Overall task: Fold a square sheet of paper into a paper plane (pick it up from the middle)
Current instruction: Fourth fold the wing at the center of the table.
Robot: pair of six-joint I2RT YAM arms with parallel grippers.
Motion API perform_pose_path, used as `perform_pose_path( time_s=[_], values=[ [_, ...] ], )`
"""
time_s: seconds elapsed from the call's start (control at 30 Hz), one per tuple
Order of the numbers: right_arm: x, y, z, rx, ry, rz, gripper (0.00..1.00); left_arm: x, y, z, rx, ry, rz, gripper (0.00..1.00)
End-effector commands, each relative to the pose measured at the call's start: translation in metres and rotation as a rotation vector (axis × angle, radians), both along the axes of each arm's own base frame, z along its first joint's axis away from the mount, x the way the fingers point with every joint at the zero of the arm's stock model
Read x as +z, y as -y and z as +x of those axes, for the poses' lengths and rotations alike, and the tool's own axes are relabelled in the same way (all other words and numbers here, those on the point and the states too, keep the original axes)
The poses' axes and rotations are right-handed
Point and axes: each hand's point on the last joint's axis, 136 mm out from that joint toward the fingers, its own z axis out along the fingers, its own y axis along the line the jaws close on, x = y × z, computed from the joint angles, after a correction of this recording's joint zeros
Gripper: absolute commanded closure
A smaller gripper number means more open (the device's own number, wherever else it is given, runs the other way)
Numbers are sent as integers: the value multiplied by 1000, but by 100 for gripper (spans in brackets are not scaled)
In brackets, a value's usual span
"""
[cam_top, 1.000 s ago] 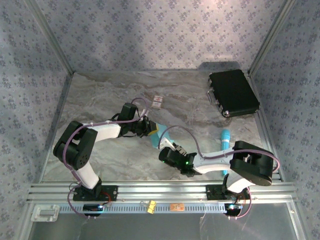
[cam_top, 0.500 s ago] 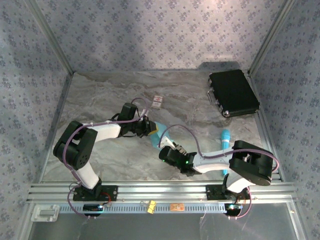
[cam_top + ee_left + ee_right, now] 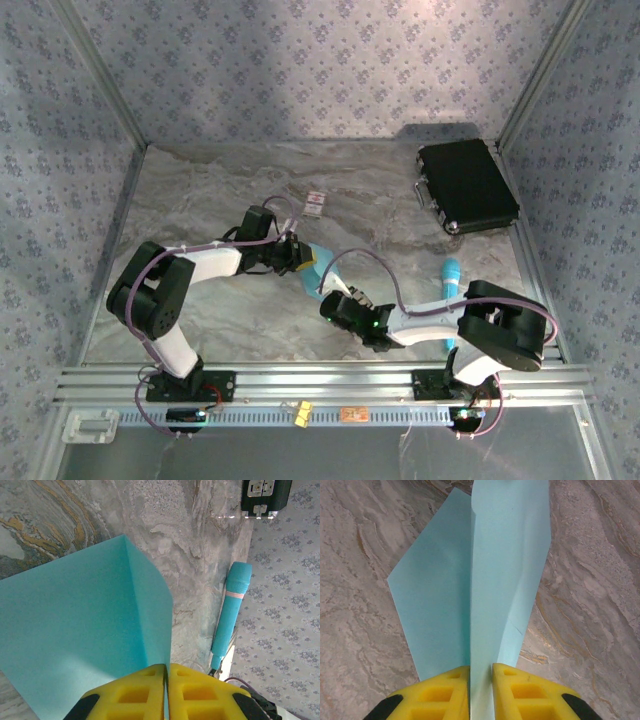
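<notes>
Light-blue thin paper sheet point(image 3: 320, 268), part-folded, hung over the marbled tabletop point(image 3: 220, 190) at mid-frame. Its long crease ran from upper left to lower right between the tools. Left tool point(image 3: 166, 667) clamped one end, right tool point(image 3: 481, 667) the other.

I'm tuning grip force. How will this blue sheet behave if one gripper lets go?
Probably floppy: the sheet of paper curves between the left gripper and right gripper. Likely very light, so it should sag, though its crease may stiffen it.
</notes>
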Motion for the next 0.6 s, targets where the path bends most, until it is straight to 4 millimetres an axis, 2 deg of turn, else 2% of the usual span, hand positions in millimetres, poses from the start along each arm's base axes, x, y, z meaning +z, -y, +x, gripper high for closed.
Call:
perform_pose_path(
  time_s=[0.0,0.3,0.57],
  values=[
    [-2,0,0,-11,-14,32,82,9,3,3,-14,12,-21,91],
    [-3,0,0,-10,-20,39,81,9,3,3,-13,11,-21,92],
    [-4,5,1,-25,-12,27,76,10,3,4,-11,14,-24,93]
  ],
)
